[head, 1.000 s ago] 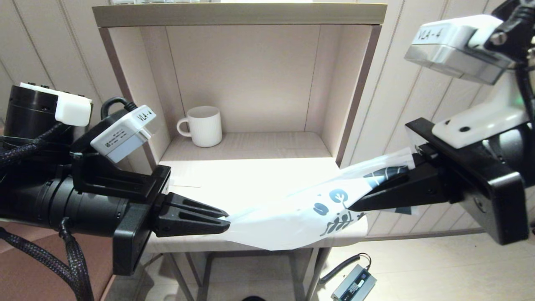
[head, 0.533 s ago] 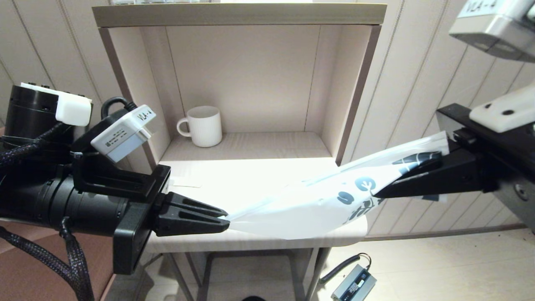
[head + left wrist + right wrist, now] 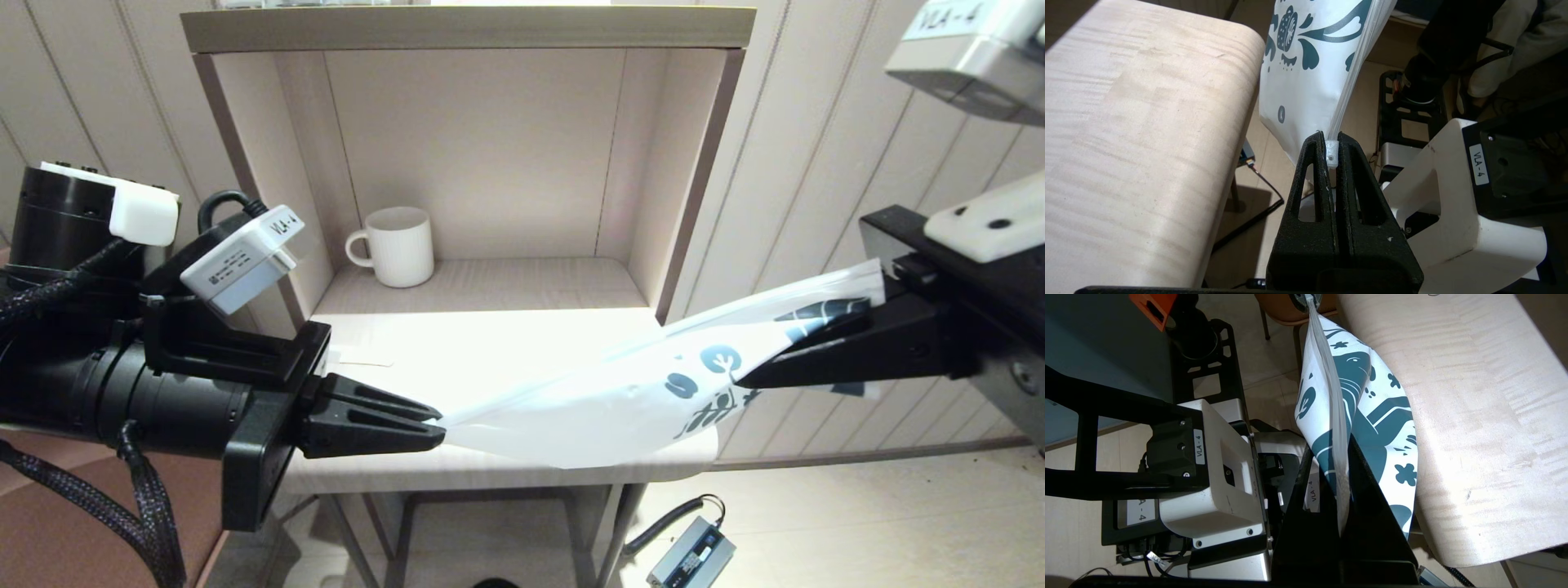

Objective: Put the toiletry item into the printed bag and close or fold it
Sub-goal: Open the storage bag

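The printed bag [image 3: 588, 400], white with dark blue prints at its right end, hangs stretched between both grippers over the table's front edge. My left gripper [image 3: 441, 429] is shut on the bag's plain left corner. In the left wrist view its tips [image 3: 1332, 141] pinch the small white zip slider [image 3: 1332, 154] at the end of the zip strip. My right gripper [image 3: 743, 380] is shut on the printed end, out past the table's right edge. The right wrist view shows the zip strip [image 3: 1337, 428] running into the gripper [image 3: 1331, 457]. The toiletry item is out of view.
A white ribbed mug [image 3: 398, 245] stands at the back left inside the open shelf cubby [image 3: 694, 204]. The pale wooden table [image 3: 490, 351] lies under the bag. A small grey device with a cable [image 3: 692, 555] lies on the floor below the right front.
My right gripper has moved right and upward with the printed end, drawing the bag tauter and raising it slightly. The left gripper has hardly moved.
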Tool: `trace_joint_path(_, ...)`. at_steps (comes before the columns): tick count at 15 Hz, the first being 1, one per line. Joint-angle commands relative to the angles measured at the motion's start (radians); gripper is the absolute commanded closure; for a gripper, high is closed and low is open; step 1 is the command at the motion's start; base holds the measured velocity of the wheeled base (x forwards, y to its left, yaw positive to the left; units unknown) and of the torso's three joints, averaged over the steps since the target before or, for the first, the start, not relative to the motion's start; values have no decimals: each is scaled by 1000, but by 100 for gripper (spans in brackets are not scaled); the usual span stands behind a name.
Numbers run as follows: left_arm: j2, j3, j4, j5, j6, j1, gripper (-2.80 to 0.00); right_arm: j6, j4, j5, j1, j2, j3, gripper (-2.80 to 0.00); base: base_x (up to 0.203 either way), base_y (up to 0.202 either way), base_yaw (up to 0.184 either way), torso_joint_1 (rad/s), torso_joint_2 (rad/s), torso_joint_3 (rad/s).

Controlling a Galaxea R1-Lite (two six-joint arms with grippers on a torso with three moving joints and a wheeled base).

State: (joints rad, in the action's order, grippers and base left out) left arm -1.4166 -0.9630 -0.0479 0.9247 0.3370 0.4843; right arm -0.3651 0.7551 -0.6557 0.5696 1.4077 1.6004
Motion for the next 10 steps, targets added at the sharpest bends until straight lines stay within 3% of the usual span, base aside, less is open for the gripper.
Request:
trace_joint_path(1, -2, -2, 2, 6, 2, -1, 0, -2, 4, -4, 3, 5, -5, 0, 0, 0, 0, 0, 0, 0)
trace_joint_path(10, -2, -1, 2, 6, 10, -1, 0, -2, 4, -25, 6, 10, -20, 0, 0, 0, 0, 0, 0, 0)
